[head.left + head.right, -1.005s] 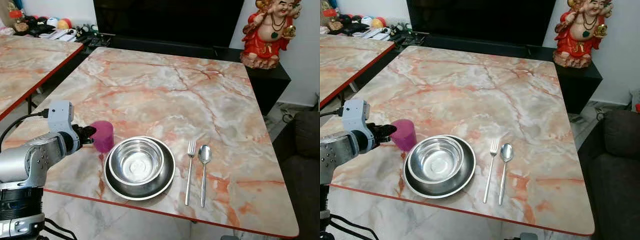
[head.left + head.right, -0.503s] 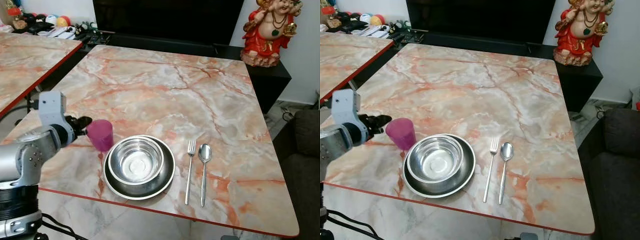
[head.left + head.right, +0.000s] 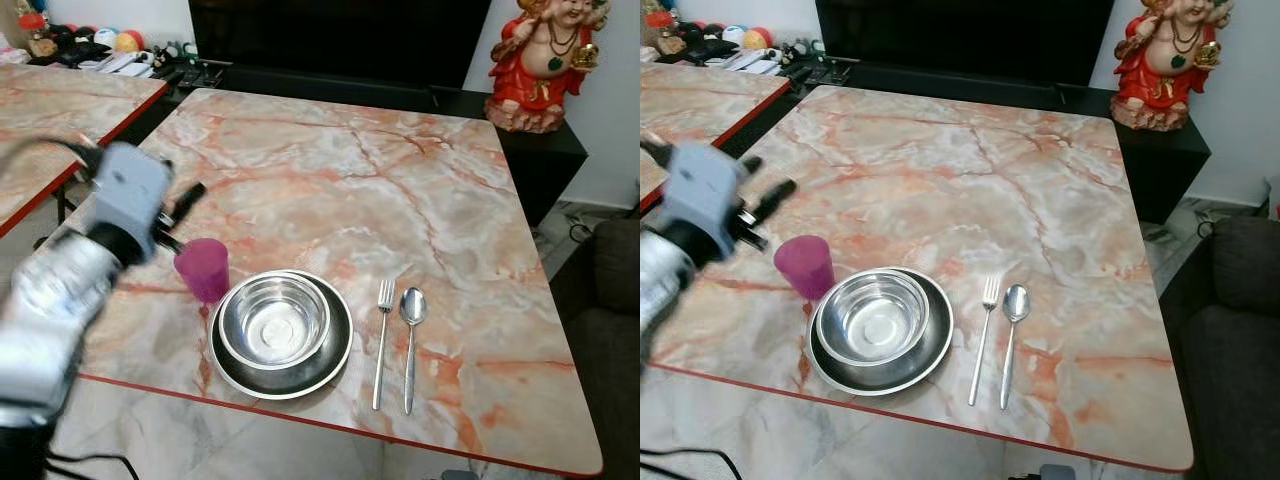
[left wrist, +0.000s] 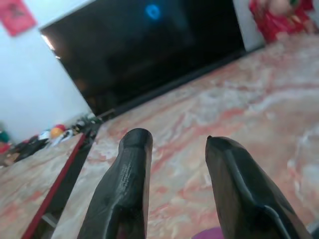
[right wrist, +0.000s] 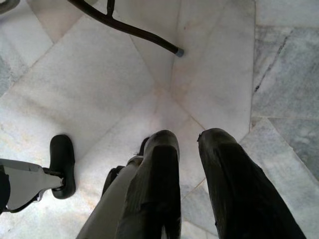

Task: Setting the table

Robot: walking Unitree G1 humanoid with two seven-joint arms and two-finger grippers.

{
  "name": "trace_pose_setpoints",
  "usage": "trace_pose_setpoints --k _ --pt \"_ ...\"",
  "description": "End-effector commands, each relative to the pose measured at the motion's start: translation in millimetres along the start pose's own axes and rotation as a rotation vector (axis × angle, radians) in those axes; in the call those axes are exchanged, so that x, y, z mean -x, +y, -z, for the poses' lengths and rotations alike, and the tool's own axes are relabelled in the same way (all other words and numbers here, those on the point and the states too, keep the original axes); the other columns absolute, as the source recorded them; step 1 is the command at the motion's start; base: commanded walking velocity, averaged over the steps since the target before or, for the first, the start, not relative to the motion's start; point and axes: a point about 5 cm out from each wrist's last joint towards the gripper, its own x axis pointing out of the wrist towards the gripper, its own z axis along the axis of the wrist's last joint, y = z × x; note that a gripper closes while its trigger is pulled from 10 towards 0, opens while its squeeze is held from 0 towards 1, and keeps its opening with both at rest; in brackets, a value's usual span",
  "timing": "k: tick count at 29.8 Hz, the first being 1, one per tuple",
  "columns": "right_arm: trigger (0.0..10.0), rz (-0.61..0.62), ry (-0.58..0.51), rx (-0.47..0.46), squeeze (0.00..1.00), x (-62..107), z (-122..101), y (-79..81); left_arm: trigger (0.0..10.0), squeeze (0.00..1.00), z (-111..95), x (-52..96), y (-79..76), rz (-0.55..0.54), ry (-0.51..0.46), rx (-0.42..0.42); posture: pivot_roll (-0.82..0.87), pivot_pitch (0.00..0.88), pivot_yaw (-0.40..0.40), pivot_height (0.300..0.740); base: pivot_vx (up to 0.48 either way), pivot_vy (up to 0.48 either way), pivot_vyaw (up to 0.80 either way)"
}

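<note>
My blurred left gripper [image 3: 180, 215] hangs released at ten o'clock from the pink cup [image 3: 203, 270]; my wrist view crops the cup's rim.

1. My head stereo pair looks forward and down over the marble tabletop [image 3: 400, 190] from its near edge; both eyes share the place setting and the red statue [image 3: 1160, 60].
2. My left wrist camera looks low along the tabletop toward the dark screen [image 4: 149, 55].
3. My right wrist camera points straight down at the tiled floor [image 5: 99, 89].
</note>
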Motion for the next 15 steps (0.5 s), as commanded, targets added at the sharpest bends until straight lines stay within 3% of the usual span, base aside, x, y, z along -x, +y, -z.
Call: trace_pose_setpoints --k 1,2,6,9,15 --pt "10.0 0.016 0.025 -0.019 0.0 1.6 7.6 -1.8 10.0 0.0 -6.9 3.0 9.7 -0.088 -0.054 -0.036 0.16 0.073 -0.012 0.74 0.0 0.0 0.0" --pt "10.0 0.02 0.022 -0.024 0.0 1.4 7.0 -1.1 10.0 0.0 -0.8 5.7 10.8 -0.136 -0.049 0.002 0.15 0.062 -0.005 0.74 0.0 0.0 0.0" --pt "10.0 0.027 0.012 -0.038 0.0 0.8 4.1 -1.7 10.0 0.0 8.8 9.1 6.1 -0.142 -0.077 0.033 0.14 0.027 0.002 0.74 0.0 0.0 0.0" --pt "10.0 0.031 0.005 -0.03 0.0 0.2 1.0 -3.5 10.0 0.0 11.5 6.3 4.7 -0.134 -0.095 0.003 0.13 0.001 0.002 0.74 0.0 0.0 0.0" --pt "10.0 0.038 -0.035 0.09 0.0 0.0 -8.0 -15.5 10.0 0.0 18.4 2.6 -5.4 -0.104 -0.09 0.028 0.11 0.0 -0.003 0.74 0.0 0.0 0.0"
